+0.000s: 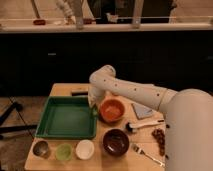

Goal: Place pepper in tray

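The large green tray lies on the left half of the wooden table. My gripper hangs off the white arm, pointing down over the tray's right rim, just left of the orange bowl. It is shut, and a small dark-green shape at its tip looks like the pepper, held just above the rim. The fingers themselves are hard to make out against the arm.
Along the table's front stand a metal cup, a light-green cup, a white bowl and a dark bowl. A black item lies behind the tray. A grey pad, a white-handled tool, a fork and reddish fruit lie at the right.
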Controlling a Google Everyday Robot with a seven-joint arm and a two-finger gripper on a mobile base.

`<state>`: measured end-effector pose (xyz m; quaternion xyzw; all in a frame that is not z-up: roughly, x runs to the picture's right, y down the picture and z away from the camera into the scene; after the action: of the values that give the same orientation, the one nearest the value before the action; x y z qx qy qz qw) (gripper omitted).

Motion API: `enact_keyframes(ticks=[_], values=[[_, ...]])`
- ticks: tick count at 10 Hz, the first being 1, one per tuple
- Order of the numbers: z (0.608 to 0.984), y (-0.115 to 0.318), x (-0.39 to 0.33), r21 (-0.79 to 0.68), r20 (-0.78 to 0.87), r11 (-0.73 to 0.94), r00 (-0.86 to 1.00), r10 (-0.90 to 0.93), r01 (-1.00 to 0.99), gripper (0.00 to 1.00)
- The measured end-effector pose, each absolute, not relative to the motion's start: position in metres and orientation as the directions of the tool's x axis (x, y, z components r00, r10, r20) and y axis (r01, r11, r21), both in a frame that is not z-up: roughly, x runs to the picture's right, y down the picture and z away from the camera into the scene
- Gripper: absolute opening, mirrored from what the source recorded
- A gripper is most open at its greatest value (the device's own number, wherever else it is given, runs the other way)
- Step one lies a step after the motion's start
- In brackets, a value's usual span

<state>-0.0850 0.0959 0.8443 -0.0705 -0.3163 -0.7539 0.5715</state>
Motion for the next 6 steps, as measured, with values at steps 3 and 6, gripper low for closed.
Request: enact_keyframes(ticks=[3, 6], values=[[0.848, 0.125, -0.111, 0.397, 0.473, -0.199, -0.386, -0.792, 0.896, 0.00], [0.865, 0.146, -0.119, 0.375, 0.496, -0.218, -0.393, -0.774, 0.901, 0.00]])
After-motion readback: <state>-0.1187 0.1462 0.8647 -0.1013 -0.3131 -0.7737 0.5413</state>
